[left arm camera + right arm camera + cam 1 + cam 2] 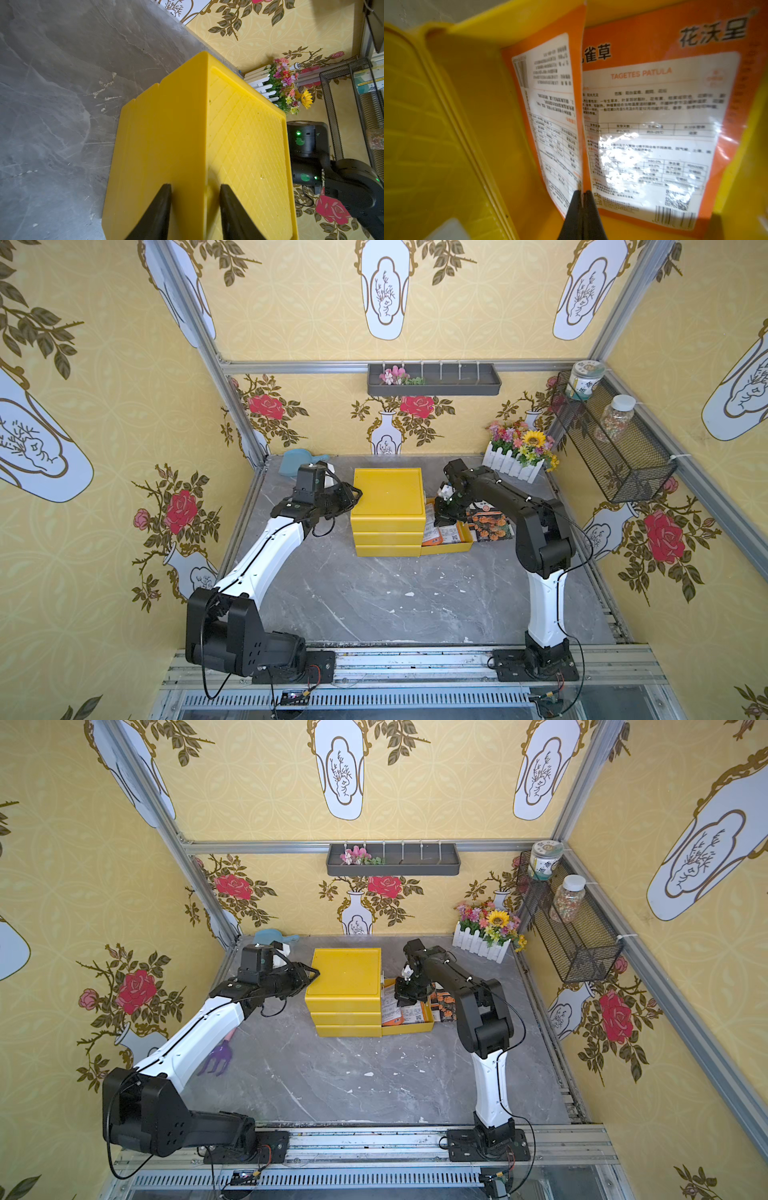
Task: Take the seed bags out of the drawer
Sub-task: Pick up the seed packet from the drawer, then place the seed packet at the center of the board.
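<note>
1. On the grey marbled desk [374, 601], nearest of the task's things, the bottom drawer [446, 548] of the yellow plastic three-drawer chest [388, 493] stands pulled out toward the right arm.
2. Inside it, a flat glossy seed bag [654, 124] lies back up. It has an orange border, a white text panel and a barcode, with glare across the film.
3. A second seed bag [550, 104] of the same orange-and-white print stands on edge beside it. The right pincer [582, 192] nips its rim, jaws pressed together on the thin film.
4. The hold sits at the very edge of a slippery packet, so I judge a quick lift could let it slide free and drop back. It could also catch the drawer wall or drag the flat one along.
5. Just beside the drawer, a third bag [492, 526], orange flowers on black, lies on the desk, already out.
6. Farther in, the left pincer [195, 187] has its jaws spread astride the chest's top edge. Whether it presses there I cannot tell. If the chest shifts, the drawer would move under the lift.
</note>
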Controlling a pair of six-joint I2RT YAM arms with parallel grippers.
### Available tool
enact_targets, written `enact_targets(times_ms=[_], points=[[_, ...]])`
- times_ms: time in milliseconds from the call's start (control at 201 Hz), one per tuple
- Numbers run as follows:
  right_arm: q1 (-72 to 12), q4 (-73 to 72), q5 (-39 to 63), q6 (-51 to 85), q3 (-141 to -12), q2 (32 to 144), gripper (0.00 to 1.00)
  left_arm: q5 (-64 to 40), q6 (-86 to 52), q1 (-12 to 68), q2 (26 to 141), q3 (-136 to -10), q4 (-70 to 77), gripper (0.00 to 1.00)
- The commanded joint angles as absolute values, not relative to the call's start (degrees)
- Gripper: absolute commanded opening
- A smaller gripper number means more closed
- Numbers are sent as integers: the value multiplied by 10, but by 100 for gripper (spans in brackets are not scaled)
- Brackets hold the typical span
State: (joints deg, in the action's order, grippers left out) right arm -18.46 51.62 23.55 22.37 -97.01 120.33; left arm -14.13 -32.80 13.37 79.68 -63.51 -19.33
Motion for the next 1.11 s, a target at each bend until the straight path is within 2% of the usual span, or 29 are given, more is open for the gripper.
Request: enact_targets(times_ms=[0, 697, 1106], points=[[-175, 530, 209, 212, -979, 1186, 0, -134, -317, 134, 800, -626, -282, 43], [-60, 568, 235, 185, -998, 1088, 0, -141, -321, 134, 797, -625, -275, 43], [76, 575, 240, 161, -980, 1056, 0, -146, -320, 134, 795, -624, -274, 42]])
